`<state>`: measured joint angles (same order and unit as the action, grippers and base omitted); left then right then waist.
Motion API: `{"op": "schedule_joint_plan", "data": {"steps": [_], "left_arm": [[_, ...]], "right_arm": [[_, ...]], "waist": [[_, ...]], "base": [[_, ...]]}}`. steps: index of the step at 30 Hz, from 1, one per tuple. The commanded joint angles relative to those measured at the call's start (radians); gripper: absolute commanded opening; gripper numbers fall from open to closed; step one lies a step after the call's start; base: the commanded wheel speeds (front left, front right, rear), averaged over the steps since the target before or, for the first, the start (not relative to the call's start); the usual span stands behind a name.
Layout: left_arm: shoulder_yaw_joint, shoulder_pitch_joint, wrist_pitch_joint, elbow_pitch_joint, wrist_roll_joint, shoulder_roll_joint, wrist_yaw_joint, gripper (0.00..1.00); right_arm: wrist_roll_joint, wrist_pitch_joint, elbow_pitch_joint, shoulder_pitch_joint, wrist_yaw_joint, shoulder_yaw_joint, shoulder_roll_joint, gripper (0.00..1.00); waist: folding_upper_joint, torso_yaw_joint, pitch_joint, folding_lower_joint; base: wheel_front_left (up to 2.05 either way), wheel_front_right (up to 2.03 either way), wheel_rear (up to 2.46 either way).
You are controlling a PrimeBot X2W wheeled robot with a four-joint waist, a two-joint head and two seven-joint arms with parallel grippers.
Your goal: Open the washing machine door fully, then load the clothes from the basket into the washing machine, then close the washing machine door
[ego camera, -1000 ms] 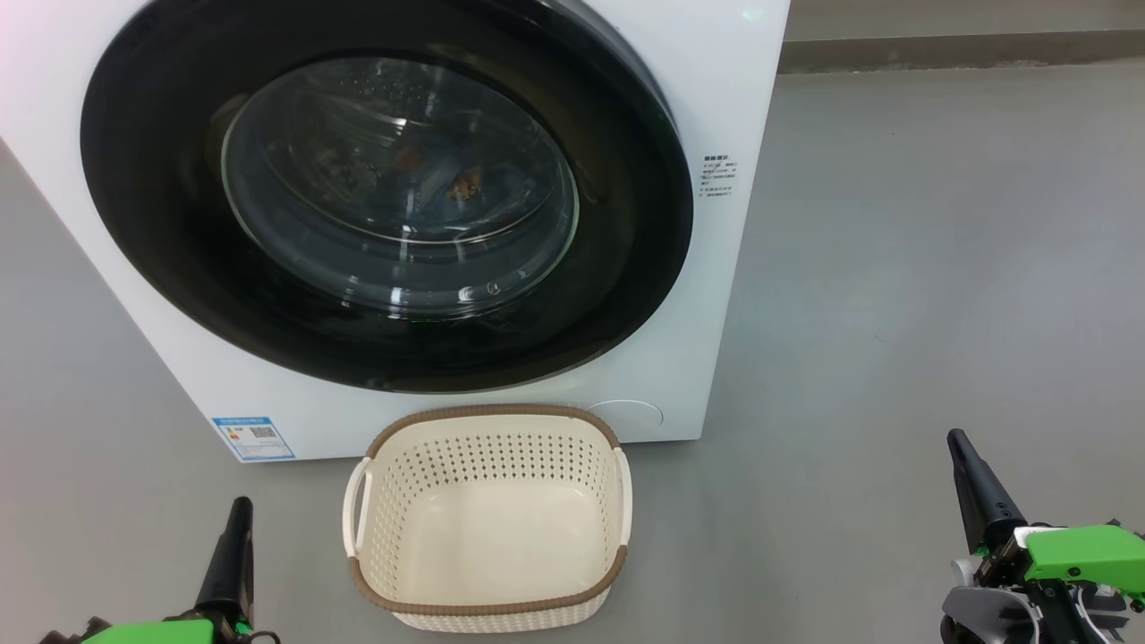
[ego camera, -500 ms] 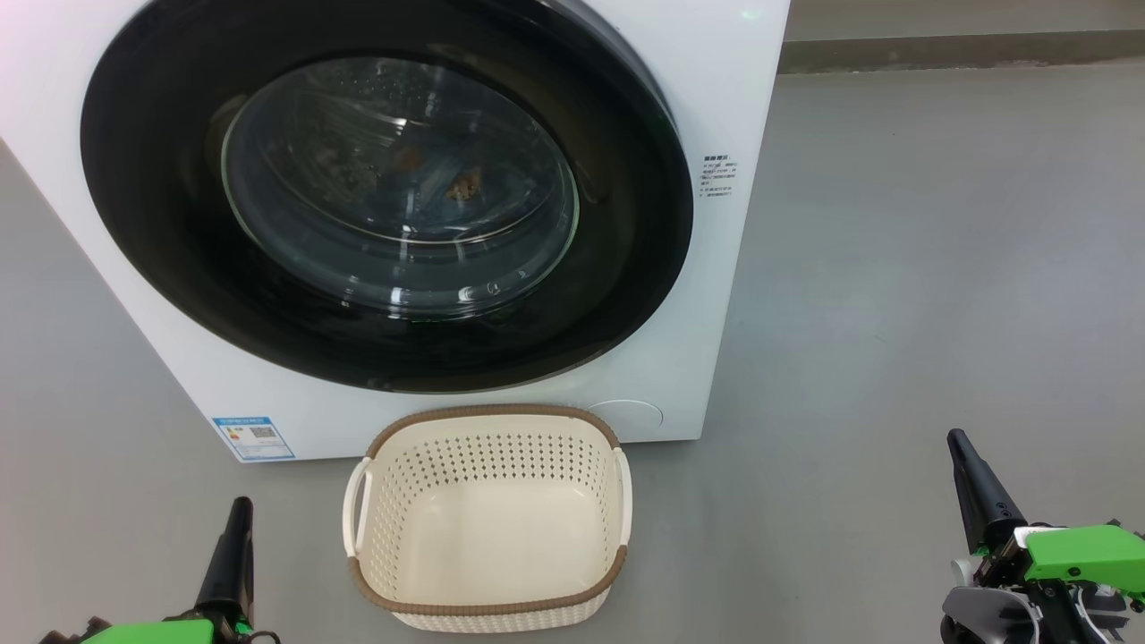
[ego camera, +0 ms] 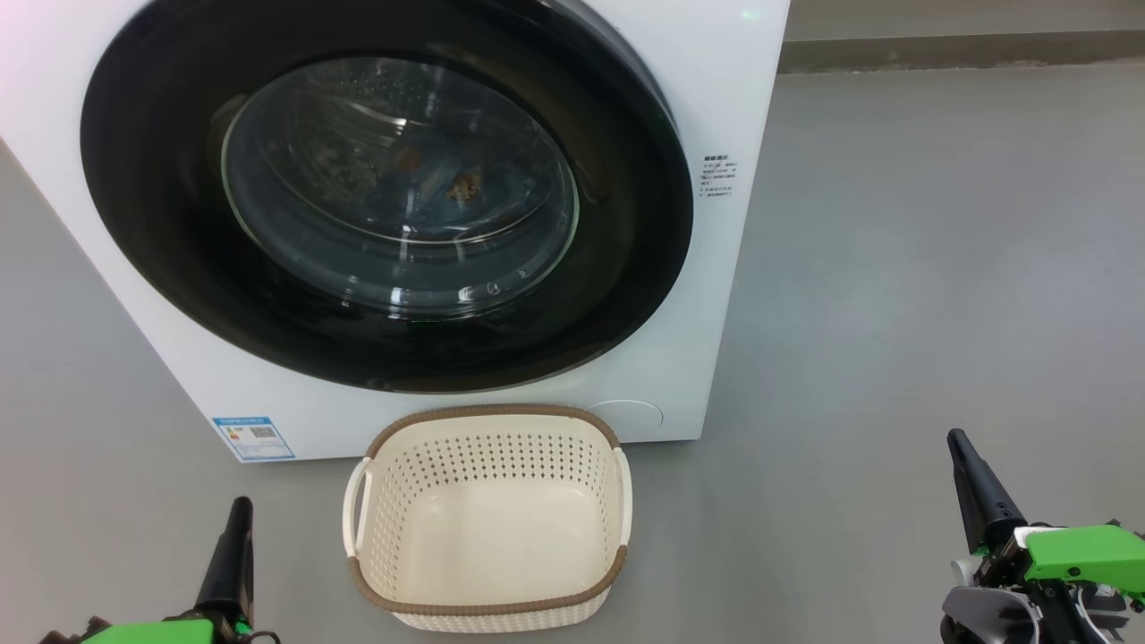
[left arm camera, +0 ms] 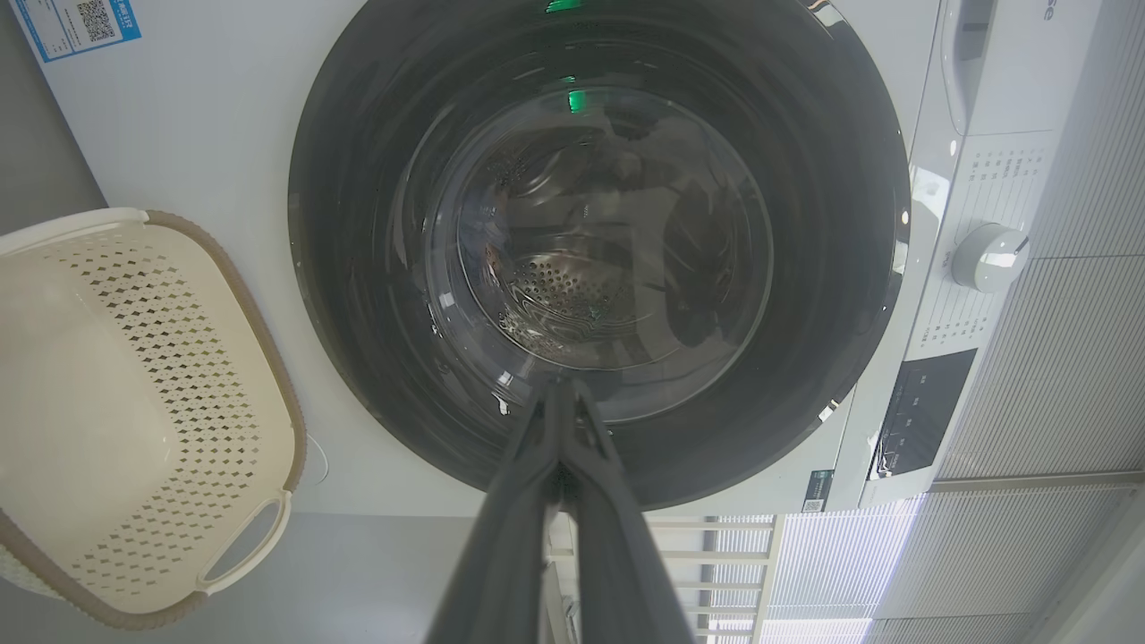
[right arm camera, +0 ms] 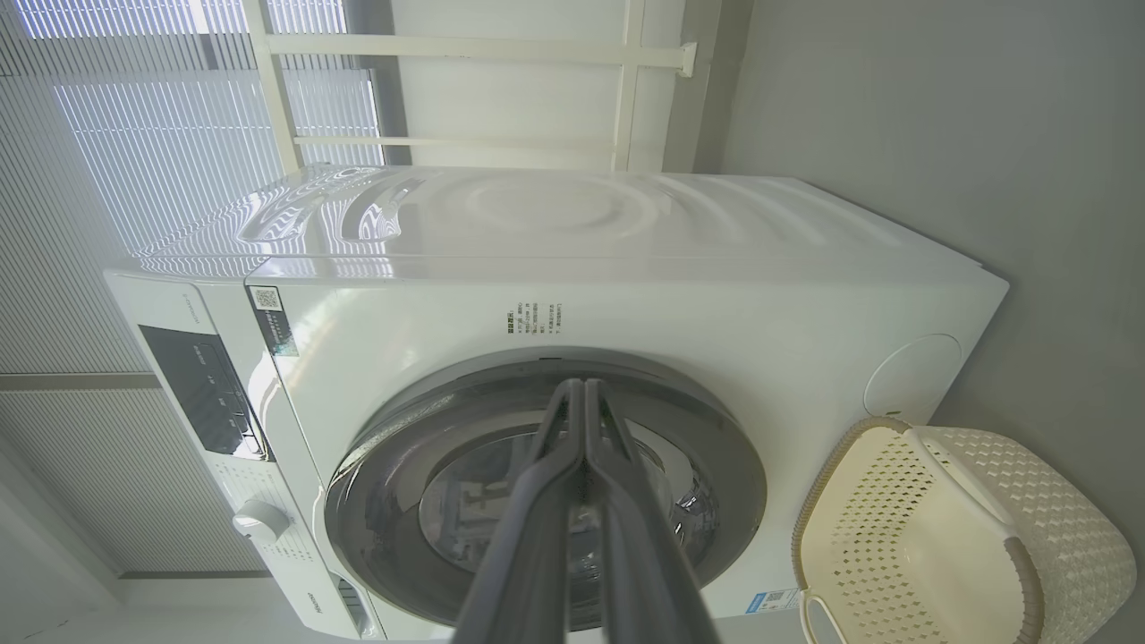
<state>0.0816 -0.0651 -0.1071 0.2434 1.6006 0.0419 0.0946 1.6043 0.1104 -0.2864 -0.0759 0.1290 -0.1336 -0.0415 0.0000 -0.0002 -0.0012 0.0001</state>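
Note:
The white washing machine (ego camera: pixel 707 295) fills the upper left of the head view, and its round black-rimmed door (ego camera: pixel 152 224) lies flat against the front. Through the door's glass, bits of the clothes (ego camera: pixel 463 187) show inside the drum. On the floor before the machine stands the cream basket (ego camera: pixel 490 595) with nothing in it. My left gripper (ego camera: pixel 240 508) is at the lower left, shut, holding nothing. My right gripper (ego camera: pixel 959 440) is at the lower right, shut and holding nothing. In the wrist views, the left fingertips (left arm camera: pixel 562 386) and the right fingertips (right arm camera: pixel 583 386) meet, pointing at the door.
Grey floor (ego camera: pixel 939 268) stretches to the right of the machine. The left wrist view shows a control knob (left arm camera: pixel 988 258) and a dark panel (left arm camera: pixel 921 411) on the machine's front. Behind the machine are a white frame and ribbed blinds (right arm camera: pixel 179 107).

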Motion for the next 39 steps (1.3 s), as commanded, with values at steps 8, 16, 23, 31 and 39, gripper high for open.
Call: {"op": "schedule_joint_plan", "data": {"steps": [8, 16, 23, 31, 39], "left_arm": [[0.034, -0.045, -0.006, -0.031, 0.007, 0.009, 0.002, 0.0], [0.034, -0.045, -0.006, -0.031, 0.007, 0.009, 0.002, 0.0], [0.034, -0.045, -0.006, -0.031, 0.007, 0.009, 0.002, 0.0], [0.034, -0.045, -0.006, -0.031, 0.007, 0.009, 0.002, 0.0], [0.034, -0.045, -0.006, -0.031, 0.007, 0.009, 0.002, 0.0]], "right_arm": [[0.003, 0.004, 0.031, -0.047, 0.002, 0.018, -0.009, 0.0], [0.003, 0.004, 0.031, -0.047, 0.002, 0.018, -0.009, 0.0], [0.003, 0.004, 0.031, -0.047, 0.002, 0.018, -0.009, 0.0], [0.003, 0.004, 0.031, -0.047, 0.002, 0.018, -0.009, 0.0], [0.003, 0.004, 0.031, -0.047, 0.002, 0.018, -0.009, 0.0]], "waist": [[0.0, 0.0, 0.0, -0.0001], [0.0, 0.0, 0.0, -0.0001], [0.0, 0.0, 0.0, -0.0001], [0.0, 0.0, 0.0, -0.0001], [0.0, 0.0, 0.0, -0.0001]], "base": [[0.0, 0.0, 0.0], [0.0, 0.0, 0.0], [0.0, 0.0, 0.0], [0.0, 0.0, 0.0], [0.0, 0.0, 0.0]]}}
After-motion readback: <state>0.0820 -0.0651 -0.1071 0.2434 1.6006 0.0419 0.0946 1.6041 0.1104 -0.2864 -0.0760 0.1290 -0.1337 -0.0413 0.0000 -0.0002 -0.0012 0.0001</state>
